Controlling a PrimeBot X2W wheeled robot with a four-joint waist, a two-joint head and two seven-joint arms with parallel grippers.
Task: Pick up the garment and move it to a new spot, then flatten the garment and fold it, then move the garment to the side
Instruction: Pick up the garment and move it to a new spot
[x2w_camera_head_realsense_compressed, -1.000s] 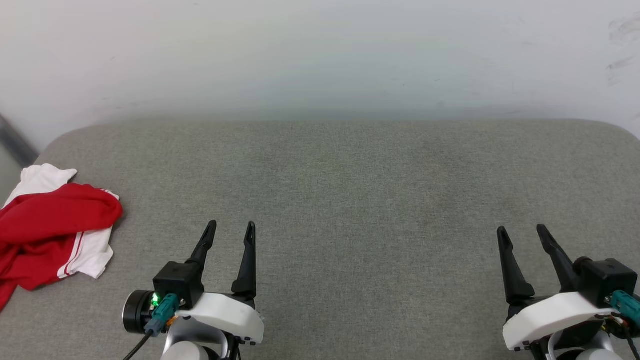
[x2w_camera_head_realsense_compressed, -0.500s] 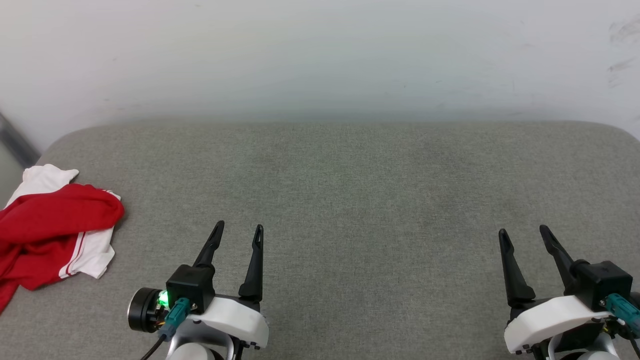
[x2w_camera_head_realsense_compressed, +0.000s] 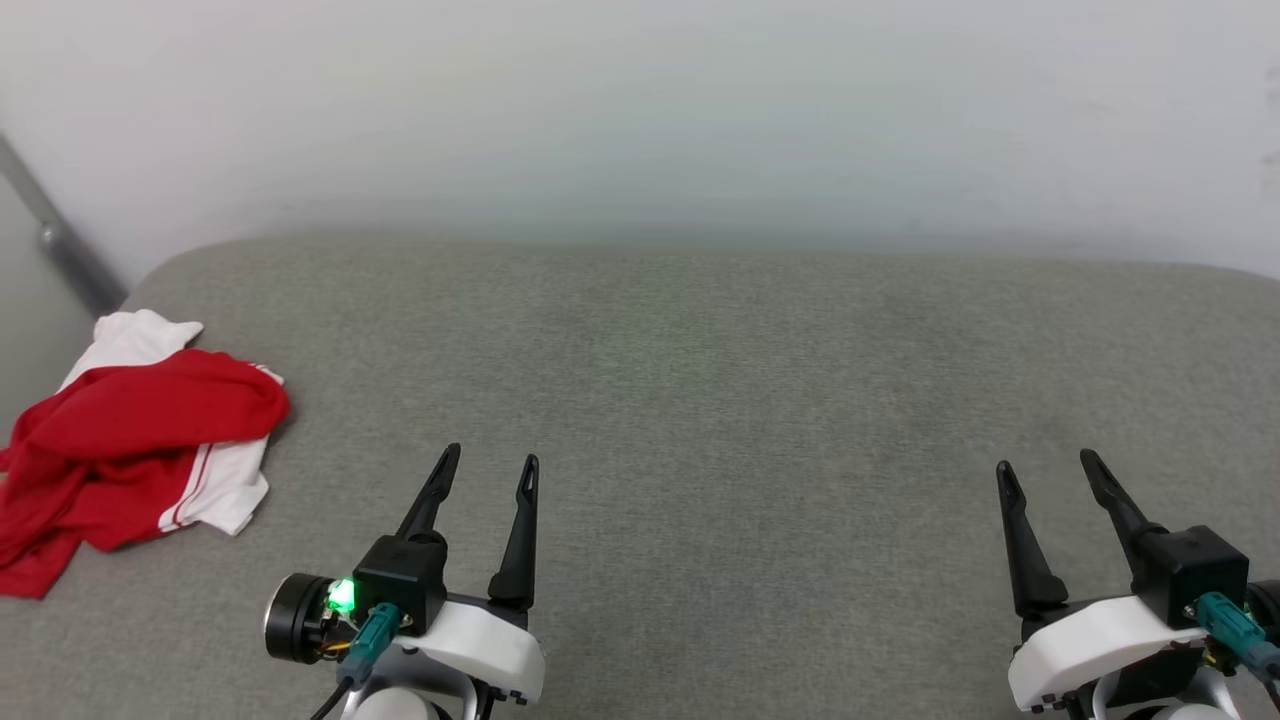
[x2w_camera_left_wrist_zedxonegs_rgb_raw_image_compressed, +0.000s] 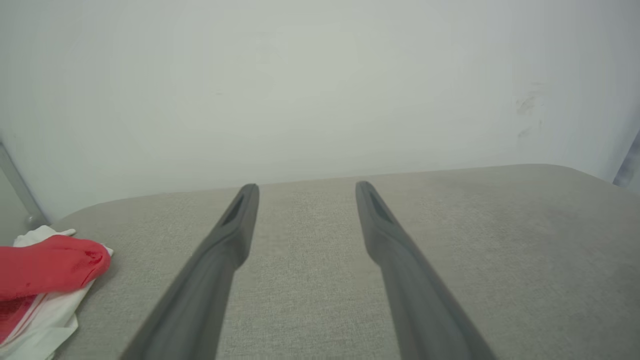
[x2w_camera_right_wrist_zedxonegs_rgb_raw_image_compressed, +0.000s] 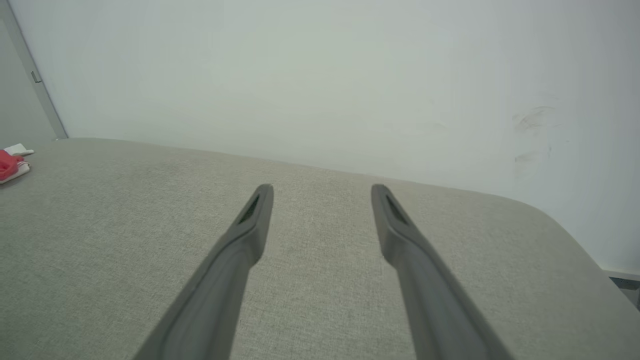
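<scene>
The garment is seen crumpled in a loose heap at the far left edge of a grey cushion. Its red body is bunched over a white sleeve, and red stripes are shown along the sleeve seam. One white corner is pointed toward the pale wall behind the cushion. The left gripper is held well above the near part of the cushion, to the right of the garment and apart from it. Its two dark fingers are spread, and nothing is held between them. A green light is lit on the block at its wrist. The right gripper is held at the near right of the cushion, well apart from the garment, with its fingers likewise spread and nothing gripped. In the left wrist view, the bare grey fabric is seen between the parted fingers, and the red and white heap is placed at the lower left edge. In the right wrist view, the garment is seen as a small red and white patch at the far left. The cushion's rounded corner is shown at the right below the scuffed wall.
</scene>
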